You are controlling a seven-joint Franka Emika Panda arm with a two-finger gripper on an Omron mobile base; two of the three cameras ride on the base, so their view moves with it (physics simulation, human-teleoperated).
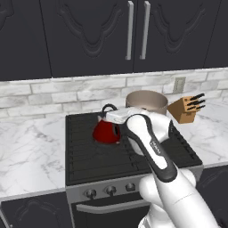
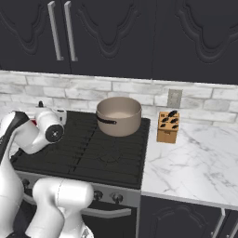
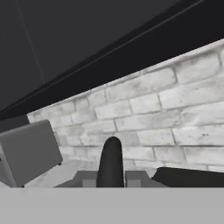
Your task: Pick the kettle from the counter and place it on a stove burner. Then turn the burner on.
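Where the pincer (image 1: 116, 116) sits over the red kettle (image 1: 106, 131), the hand's white body hides its tips in the left base view, and the hand view gives only a dark arched handle (image 3: 110, 162) rising between two grey blocks low in the frame, so I cannot tell whether the pincer is clenched on the handle or released around it. The kettle stands on the black grate bars of the stove burner (image 1: 95, 147) at the back left of the cooktop, off the marble worktop (image 1: 31, 147) and apparently seated, though whether it bears its full weight there is hard to judge. By its squat rigid body and grey lid I would expect it to be stiff, moderately light if empty, smooth and somewhat slippery on its sides; the arched handle is the sensible place to take hold, gripped at its crown so the body hangs level. Beyond it stand the beige pot (image 1: 147, 102) on the rear burner, a knife block (image 1: 187, 108) on the worktop to the right, and the stove knobs (image 1: 110, 190) along the front. No brand, label or readable writing appears on the kettle.
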